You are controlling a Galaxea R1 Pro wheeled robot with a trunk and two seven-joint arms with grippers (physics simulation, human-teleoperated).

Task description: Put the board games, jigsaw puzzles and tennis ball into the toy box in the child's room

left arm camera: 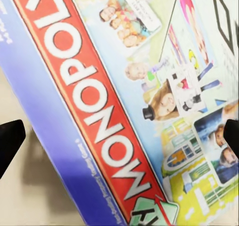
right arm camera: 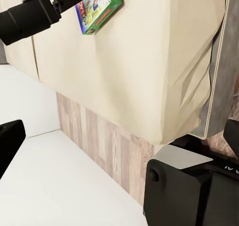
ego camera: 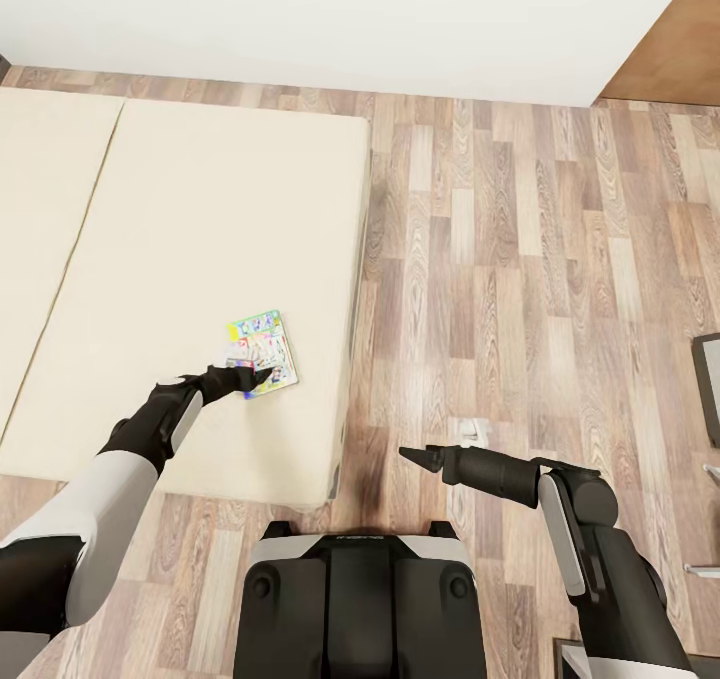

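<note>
1. Head view first: the left gripper (ego camera: 258, 376) is down at the near edge of one board game (ego camera: 263, 352) lying flat on the bed (ego camera: 180, 259). The box sits just ahead of the jaws, touching or nearly so at its near end (can't tell which from up here).
2. Left wrist view has the same box (left arm camera: 124, 96) right under the jaws, with the red "MONOPOLY" band running diagonally between the two fingertips (left arm camera: 10, 141). My read is that its long axis lies skewed to the line between the tips, not square to it.
3. Those jaws are spread: one dark tip sits at each side of the picture with box and mattress between, and nothing is pinched yet.
4. The right gripper (ego camera: 412, 455) hangs over the wood floor (ego camera: 520, 259) off the bed's side, well apart from the game. Its jaws are parted.
5. So the left arm is clearly the nearer one. I'd guess the next move is closing across the near edge.
6. Count: one board game, one bed, two arms.
</note>
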